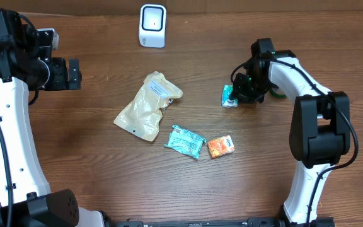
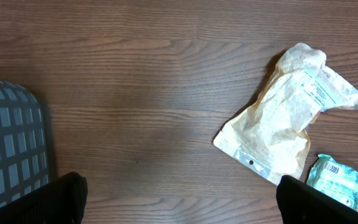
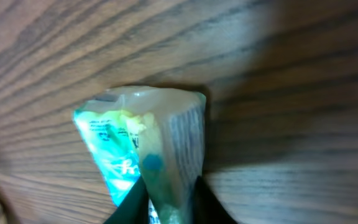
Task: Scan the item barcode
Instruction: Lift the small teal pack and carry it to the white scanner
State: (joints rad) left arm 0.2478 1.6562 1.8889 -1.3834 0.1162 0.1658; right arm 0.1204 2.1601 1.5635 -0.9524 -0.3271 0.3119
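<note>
Overhead view: shows a small green packet [image 1: 228,98] on the brown worktop [image 1: 106,176], just right of the middle, with the right tool [image 1: 234,94] down on it. Right wrist view: shows the same packet [image 3: 148,143] up close, standing in a pointy shape on the wood, with two dark fingers [image 3: 211,208] pressing its lower end, one on each side. Pinches the packet there, pressed in close. Overhead again: shows a white scanner [image 1: 152,25] standing at the back edge, well apart from the packet. Shows a crumpled tan pouch [image 1: 147,106] near the middle, a teal packet [image 1: 185,140] just below it, and an orange packet [image 1: 220,146] right beside the teal one. Shows the left tool [image 1: 74,74] at the left side, away from all the packets, holding nothing. Left wrist view: shows its fingers [image 2: 55,202] spread wide, one in each bottom corner, with bare wood between. Also shows the tan pouch [image 2: 291,124], an end of the teal packet [image 2: 344,180], and a grey basket [image 2: 8,149] with square holes at the left edge.
</note>
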